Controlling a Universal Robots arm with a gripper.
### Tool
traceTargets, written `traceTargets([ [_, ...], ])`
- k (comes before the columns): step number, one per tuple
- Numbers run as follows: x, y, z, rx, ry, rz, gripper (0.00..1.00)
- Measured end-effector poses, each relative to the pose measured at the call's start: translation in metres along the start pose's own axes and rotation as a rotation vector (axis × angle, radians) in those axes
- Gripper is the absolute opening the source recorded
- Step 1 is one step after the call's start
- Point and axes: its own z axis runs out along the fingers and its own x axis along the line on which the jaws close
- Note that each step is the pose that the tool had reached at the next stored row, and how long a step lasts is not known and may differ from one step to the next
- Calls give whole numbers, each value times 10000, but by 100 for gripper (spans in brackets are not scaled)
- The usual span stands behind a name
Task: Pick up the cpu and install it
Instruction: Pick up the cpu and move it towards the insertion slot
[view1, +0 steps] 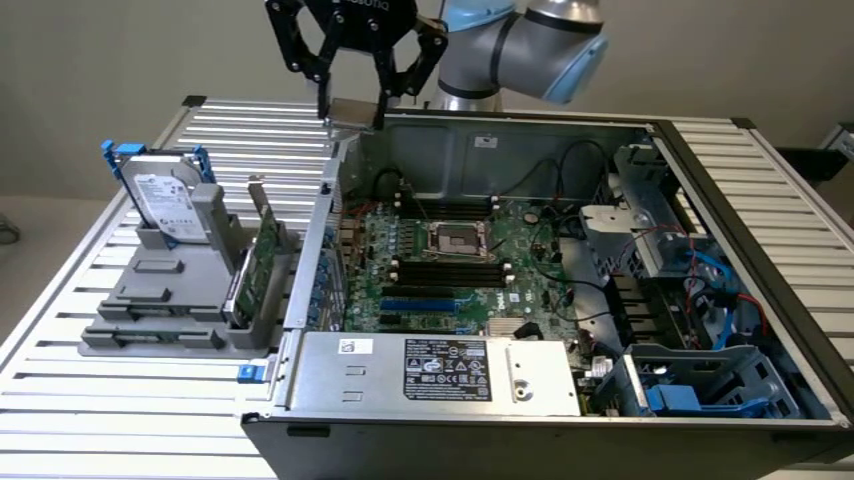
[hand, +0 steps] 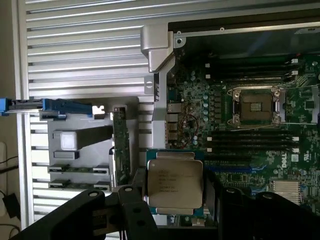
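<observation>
The cpu (view1: 350, 113) is a small flat silver-beige chip, held high above the back left corner of the open computer case (view1: 747, 200). My gripper (view1: 354, 112) is shut on it. In the wrist view the cpu (hand: 175, 182) shows its metal top with printed text, clamped between the dark fingers (hand: 134, 202). The open dark socket (view1: 454, 240) with its metal frame lies on the green motherboard, down and toward the exterior view's right of the gripper; the socket (hand: 255, 105) is apart from the chip.
A grey holder (view1: 160, 300) on the slatted table carries a hard drive (view1: 167, 200) with a blue bracket and an upright card (view1: 260, 260). Inside the case are memory slots, cables, a drive cage (view1: 641, 230) and the power supply (view1: 441, 370).
</observation>
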Motion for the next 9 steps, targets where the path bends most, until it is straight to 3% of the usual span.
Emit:
traceTargets([
  [9, -390, 34, -61, 4, 121, 10, 55],
])
